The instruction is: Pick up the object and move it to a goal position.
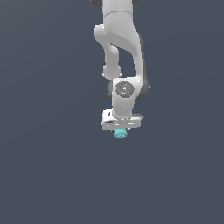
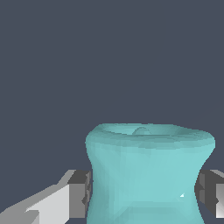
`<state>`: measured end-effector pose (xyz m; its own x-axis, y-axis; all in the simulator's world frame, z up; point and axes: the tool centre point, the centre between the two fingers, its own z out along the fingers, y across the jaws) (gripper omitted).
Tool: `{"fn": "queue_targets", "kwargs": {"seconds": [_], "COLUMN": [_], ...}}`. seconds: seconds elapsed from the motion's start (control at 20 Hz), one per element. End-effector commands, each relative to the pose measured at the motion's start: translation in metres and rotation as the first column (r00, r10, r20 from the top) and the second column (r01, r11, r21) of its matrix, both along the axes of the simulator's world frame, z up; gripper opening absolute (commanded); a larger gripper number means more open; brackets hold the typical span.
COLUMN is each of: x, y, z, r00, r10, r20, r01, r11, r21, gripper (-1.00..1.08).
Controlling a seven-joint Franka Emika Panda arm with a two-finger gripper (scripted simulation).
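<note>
We saw the pincer [image 1: 120, 131] clamped on the teal spool [image 1: 120, 134] | its grey pads [image 2: 81, 192] pressed the spool's waist on both sides | only plain dark table [image 1: 48, 175] surrounded them | nothing blocked the arm [image 1: 124, 48].

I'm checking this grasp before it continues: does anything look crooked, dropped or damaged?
Nothing stands out. The teal spool sits between the gripper fingers, one pad at each side of its waist, and it looks intact. The pads actually touch it.
</note>
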<state>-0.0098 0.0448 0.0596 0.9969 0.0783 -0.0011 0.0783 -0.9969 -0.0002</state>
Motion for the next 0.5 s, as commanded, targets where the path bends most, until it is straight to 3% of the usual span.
{"fn": "queue_targets", "kwargs": {"seconds": [0.0,0.45], "x": [-0.005,-0.034], "y": [-0.007,-0.049], "z": [0.011,0.073], "r00": [1.000,1.000], "r10": [-0.001,-0.001], "r20": [0.001,0.001], "r01": [0.001,0.001], "r11": [1.000,1.000], "r21": [0.000,0.000], "gripper": [-1.00,-1.00]}}
